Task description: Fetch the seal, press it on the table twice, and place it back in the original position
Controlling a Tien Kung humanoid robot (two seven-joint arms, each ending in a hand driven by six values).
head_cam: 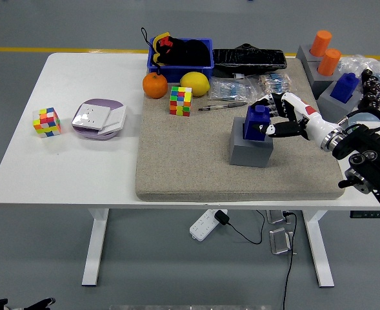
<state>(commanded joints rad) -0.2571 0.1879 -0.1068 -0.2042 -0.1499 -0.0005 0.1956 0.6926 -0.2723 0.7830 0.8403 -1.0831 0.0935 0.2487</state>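
Right hand [275, 123] fingers closed around blue seal [256, 122], which sits atop its grey base [250, 152] (the home spot), presumably for lifting; left hand just showing at the bottom left corner.

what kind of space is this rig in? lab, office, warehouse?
Probably a robot test lab or workshop floor, not an office: bare grey floor with a yellow line, a white standing desk laid with a practice mat and assorted props, and a power strip dangling beneath.
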